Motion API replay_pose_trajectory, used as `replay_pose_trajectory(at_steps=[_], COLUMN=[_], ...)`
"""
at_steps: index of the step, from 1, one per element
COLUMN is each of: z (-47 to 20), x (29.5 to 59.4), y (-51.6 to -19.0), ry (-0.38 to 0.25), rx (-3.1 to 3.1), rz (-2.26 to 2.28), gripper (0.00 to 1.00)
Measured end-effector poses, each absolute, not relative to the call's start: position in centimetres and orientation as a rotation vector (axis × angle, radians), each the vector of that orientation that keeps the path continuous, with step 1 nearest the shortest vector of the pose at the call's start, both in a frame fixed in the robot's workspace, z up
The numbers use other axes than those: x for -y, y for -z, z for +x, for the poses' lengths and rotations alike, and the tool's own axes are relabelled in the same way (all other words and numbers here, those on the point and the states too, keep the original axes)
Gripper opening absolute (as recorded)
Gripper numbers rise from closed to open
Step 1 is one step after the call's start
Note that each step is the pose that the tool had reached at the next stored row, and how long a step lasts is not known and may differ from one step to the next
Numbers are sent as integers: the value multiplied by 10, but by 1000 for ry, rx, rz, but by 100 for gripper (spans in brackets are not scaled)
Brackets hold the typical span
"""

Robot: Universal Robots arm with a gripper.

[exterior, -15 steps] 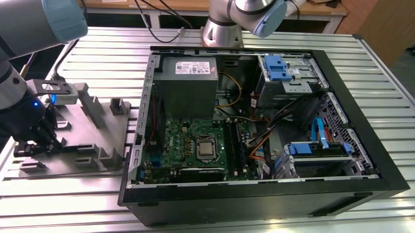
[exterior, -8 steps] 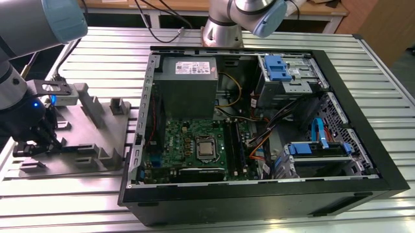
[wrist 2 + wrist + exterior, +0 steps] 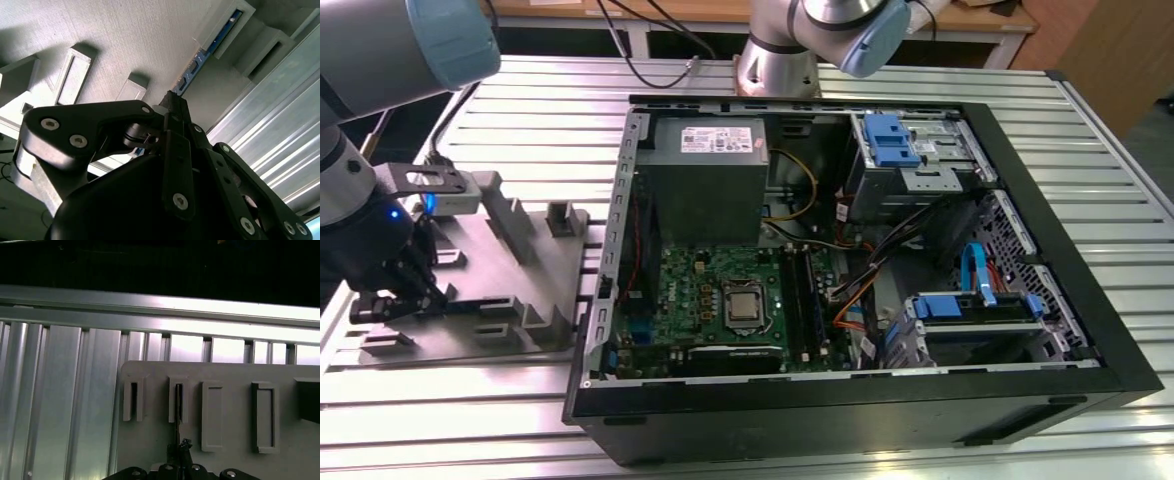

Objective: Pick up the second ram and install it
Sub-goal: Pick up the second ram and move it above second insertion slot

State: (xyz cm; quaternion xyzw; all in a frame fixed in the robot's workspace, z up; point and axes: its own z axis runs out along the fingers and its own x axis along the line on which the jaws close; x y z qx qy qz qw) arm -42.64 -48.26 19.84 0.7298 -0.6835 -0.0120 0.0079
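The second ram (image 3: pixel 210 45) is a thin blue-green stick standing on edge in the slotted holders of the grey fixture plate (image 3: pixel 125 40). In the first wrist view the second ram (image 3: pixel 178 412) appears edge-on as a dark line running from a holder to my fingers. My gripper (image 3: pixel 172 102) is shut on the near end of the stick, which still sits in the holders. In the exterior view my gripper (image 3: pixel 394 295) is low over the fixture plate (image 3: pixel 494 320) at the exterior view's left.
The open computer case (image 3: pixel 1067 300) lies beside the plate, with the green motherboard (image 3: pixel 707 300) and its processor socket (image 3: pixel 744 305) inside. Raised holder blocks (image 3: pixel 520 225) stand on the plate. Ribbed aluminium table (image 3: pixel 454 400) surrounds everything. A second arm's base (image 3: pixel 781 60) stands behind the case.
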Motion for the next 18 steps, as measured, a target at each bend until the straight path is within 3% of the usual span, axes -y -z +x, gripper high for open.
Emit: replay_pose_trajectory(at_steps=[18], z=[-426], x=[483], y=[-200], ry=[38], rx=[2137], rz=[2282], gripper=[11])
